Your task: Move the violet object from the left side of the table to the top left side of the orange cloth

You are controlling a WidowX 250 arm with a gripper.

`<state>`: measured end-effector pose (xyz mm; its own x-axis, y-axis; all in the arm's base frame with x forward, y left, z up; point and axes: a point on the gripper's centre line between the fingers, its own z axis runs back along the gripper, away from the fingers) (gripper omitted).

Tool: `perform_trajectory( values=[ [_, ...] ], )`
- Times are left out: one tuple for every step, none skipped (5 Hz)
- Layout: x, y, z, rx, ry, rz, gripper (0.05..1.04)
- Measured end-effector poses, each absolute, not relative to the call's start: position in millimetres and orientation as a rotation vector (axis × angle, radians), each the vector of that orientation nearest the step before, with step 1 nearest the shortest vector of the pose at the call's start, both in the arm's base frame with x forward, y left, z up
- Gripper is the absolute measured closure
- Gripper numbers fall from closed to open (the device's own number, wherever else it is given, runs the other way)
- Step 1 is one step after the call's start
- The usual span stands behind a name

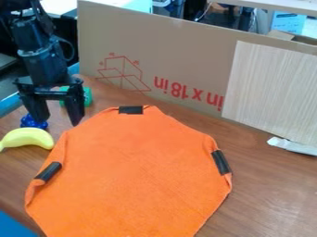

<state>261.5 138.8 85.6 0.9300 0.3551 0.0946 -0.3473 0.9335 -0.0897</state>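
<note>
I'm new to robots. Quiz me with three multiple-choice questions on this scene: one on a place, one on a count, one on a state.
1. Where is the banana?
A) on the orange cloth
B) left of the cloth
C) right of the cloth

2. How many black strips show on the cloth?
A) three
B) five
C) one

3. How is the tool?
A) shut
B) open

1 B: it lies on bare wood.
2 A: one at the far edge, one on each side.
3 B: its fingers stand apart.
</note>
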Motion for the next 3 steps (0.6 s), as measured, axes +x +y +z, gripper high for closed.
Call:
perform_trajectory(
  values=[
    [261.0, 138.5, 79.3, -0.080, -0.090, 0.361, 0.083],
    [256.4, 153.6, 72.5, -0.072, -0.093, 0.382, 0.083],
    [256.0, 162.2, 68.0, -0.038, -0.098, 0.407, 0.083]
  ],
)
